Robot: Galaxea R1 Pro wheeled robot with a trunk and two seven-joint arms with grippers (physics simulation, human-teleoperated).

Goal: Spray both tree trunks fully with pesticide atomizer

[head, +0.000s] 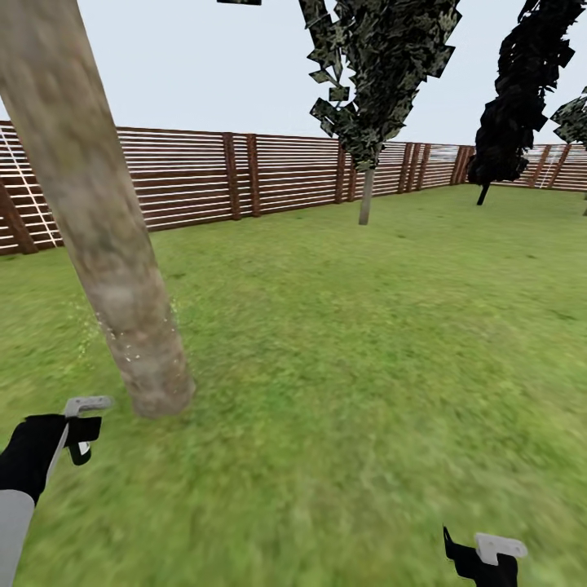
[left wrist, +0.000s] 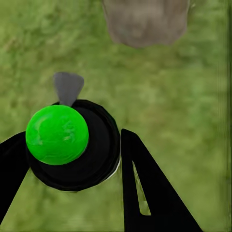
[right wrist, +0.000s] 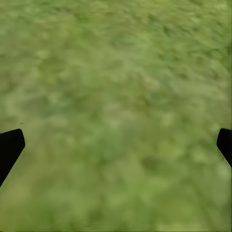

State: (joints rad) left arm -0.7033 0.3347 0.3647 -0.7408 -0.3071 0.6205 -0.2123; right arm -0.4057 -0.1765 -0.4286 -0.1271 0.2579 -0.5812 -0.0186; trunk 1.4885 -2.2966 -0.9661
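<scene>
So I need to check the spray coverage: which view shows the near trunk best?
The head view: the trunk runs from grass to frame top, pale specks low down. The left wrist view catches just its base, past the atomizer.

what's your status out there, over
Left gripper shut on atomizer, right gripper open. Near tree trunk speckled low down. Grass between is bare.

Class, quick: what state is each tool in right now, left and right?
Left tool: shut on the atomizer.
Right tool: open, holding nothing, over grass.
</scene>
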